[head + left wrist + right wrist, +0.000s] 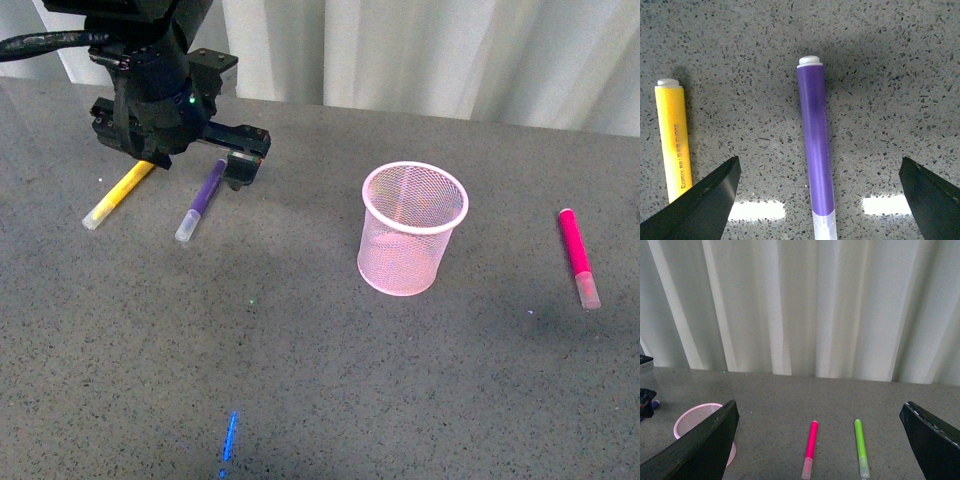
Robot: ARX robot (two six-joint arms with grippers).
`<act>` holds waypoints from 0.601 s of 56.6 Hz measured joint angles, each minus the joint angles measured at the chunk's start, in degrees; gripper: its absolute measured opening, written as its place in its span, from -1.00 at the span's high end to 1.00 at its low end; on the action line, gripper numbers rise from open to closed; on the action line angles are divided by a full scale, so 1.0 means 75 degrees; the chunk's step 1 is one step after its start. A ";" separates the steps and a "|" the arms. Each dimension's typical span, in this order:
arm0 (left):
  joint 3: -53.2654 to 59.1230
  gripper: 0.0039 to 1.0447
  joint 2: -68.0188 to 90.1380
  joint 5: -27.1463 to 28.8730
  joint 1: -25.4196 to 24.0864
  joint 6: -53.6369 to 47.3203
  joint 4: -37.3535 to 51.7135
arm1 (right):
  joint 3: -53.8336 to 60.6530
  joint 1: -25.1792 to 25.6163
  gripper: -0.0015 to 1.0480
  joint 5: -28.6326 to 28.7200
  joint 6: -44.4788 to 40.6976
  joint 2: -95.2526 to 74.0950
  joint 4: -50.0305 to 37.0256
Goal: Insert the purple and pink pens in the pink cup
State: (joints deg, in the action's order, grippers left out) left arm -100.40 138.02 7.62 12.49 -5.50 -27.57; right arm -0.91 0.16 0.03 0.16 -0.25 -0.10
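Hovering over the purple pen [203, 200], well left of the cup [400, 255], the left gripper [195, 170] is spread wide and holds nothing. The pink pen [577, 252] lies well right of the cup; the right gripper [819, 407] gapes empty. The cup looks empty, so both insertions remain.

Dark grey, stone-speckled desk [320, 380]. At far left, lying flat: yellow marker [119, 194], clear cap toward the near edge. Just to its right, roughly parallel and not touching: purple pen [201, 201], cap likewise nearer. Near the middle, standing upright, mouth up: pink cup [400, 262], mesh-walled. Well to the right, lying flat: pink pen [578, 256], cap toward the near edge. Beyond it, on the side away from the cup, parallel and apart: green marker [860, 447].
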 joint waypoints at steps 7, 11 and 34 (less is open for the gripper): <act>-0.0134 -0.88 0.0189 0.0044 0.0012 -0.0006 -0.0041 | 0.0000 0.0000 -0.87 0.0000 0.0000 0.0000 0.0000; -0.0175 -0.88 0.0300 0.0047 0.0012 -0.0017 -0.0047 | 0.0000 0.0000 -0.87 0.0000 0.0000 0.0000 0.0000; -0.0557 -0.35 0.0662 0.0076 0.0006 -0.0111 -0.0114 | 0.0000 0.0000 -0.87 0.0000 0.0000 0.0000 0.0000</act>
State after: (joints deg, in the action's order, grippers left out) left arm -104.57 142.98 8.19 12.53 -6.33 -28.42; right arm -0.91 0.16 0.03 0.16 -0.25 -0.10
